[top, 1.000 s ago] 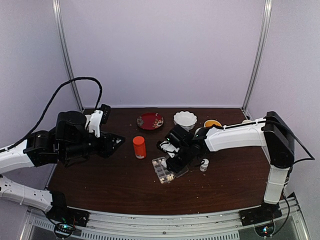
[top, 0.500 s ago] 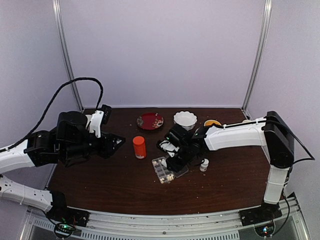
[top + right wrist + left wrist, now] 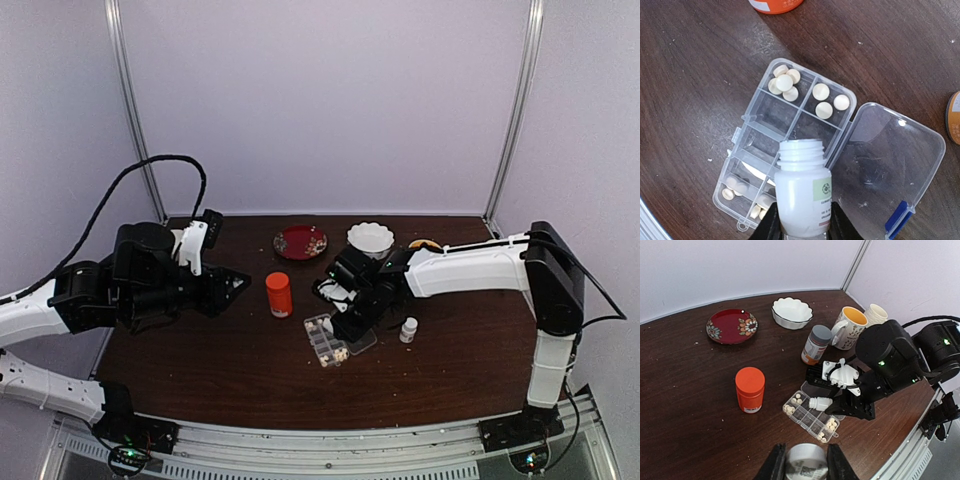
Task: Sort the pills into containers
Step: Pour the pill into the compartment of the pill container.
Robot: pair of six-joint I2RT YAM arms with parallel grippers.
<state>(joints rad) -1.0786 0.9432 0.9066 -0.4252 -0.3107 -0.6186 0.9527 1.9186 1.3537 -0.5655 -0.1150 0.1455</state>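
Note:
The clear pill box lies open on the dark table, its lid folded out flat to the right. Pale round pills fill two far cells, and more pills lie in the near cells. My right gripper is shut on a small uncapped white bottle, its mouth tipped over the box's middle cells. From above, the right gripper sits right over the box. My left gripper hangs above the table's left side, shut on a round white bottle cap.
An orange-red bottle stands left of the box. Behind are a red plate, a white bowl, a grey-capped bottle, a mug and stacked cups. Another small white bottle stands right of the box.
The right gripper has stayed in place over the box, still holding its bottle. The left arm has not moved.

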